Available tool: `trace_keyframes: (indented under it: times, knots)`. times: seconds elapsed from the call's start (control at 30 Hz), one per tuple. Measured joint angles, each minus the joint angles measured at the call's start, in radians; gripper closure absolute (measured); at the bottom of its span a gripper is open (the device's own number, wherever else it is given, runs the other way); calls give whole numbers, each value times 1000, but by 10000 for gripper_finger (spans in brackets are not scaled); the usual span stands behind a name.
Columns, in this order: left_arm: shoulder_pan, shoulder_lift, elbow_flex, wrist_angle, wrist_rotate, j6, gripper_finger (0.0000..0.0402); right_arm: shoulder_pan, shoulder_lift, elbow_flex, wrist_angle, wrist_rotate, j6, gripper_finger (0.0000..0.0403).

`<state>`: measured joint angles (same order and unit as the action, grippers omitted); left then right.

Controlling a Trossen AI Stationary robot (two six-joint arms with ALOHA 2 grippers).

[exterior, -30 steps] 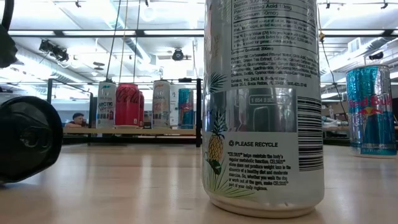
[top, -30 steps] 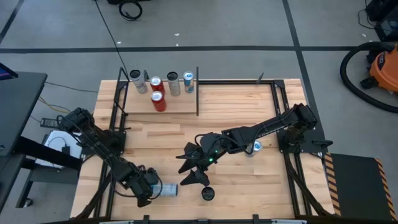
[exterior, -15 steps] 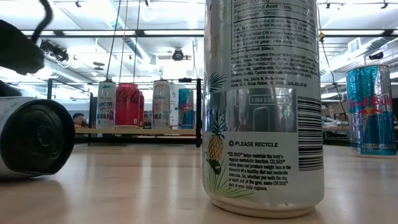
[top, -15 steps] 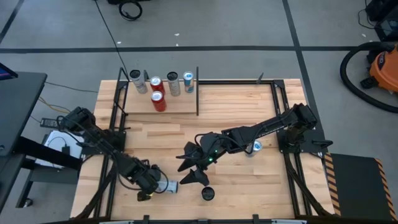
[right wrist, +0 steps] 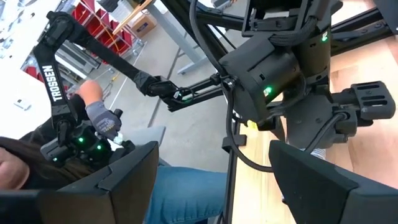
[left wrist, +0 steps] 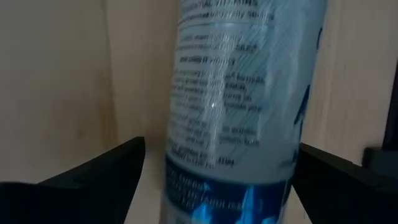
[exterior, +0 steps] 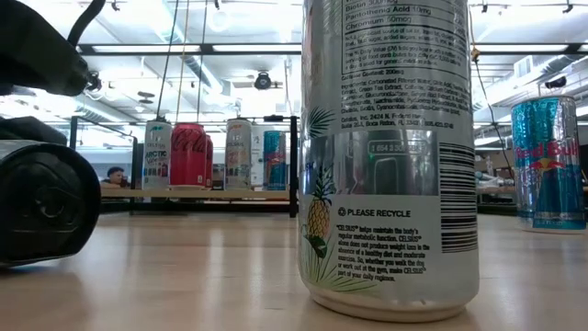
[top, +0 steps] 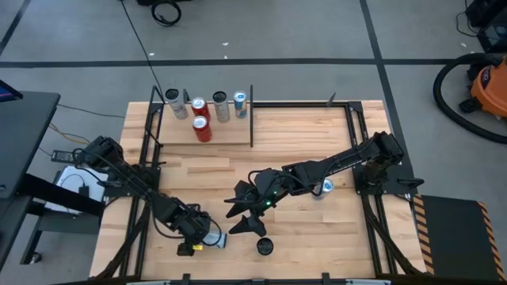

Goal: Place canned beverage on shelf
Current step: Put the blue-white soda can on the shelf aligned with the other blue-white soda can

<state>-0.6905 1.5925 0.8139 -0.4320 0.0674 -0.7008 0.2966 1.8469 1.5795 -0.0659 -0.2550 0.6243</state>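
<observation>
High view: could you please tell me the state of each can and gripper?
Lying can: on its side, between left gripper's jaws.
Left gripper: open.
Right gripper: open, empty.
Celsius can: upright on table.
Red Bull can: upright on table.
Shelf cans: five, upright on shelf.

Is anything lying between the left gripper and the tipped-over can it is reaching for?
Nothing visible does. The left gripper already has the lying can between its open fingers, near the table's front edge. The right gripper hovers mid-table, off to the side.
</observation>
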Motion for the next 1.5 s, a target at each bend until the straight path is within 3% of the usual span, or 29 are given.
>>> trace_keyframes:
  times: [0.47,0.87,1.13,1.4,1.5]
  knots:
    - [-13,32,4,10,-24,-58,32,-1,0,0,-1,0,0,89]
    - [-13,35,-1,41,-83,-77,143,-11,0,0,-2,-6,0,89]
    - [-13,41,-3,310,-286,-35,143,-19,0,0,11,-124,75,89]
    - [-17,-24,-3,329,-775,17,143,-34,0,0,90,-256,187,89]
    - [-32,-85,-2,315,-886,55,143,-38,0,0,199,-322,235,89]
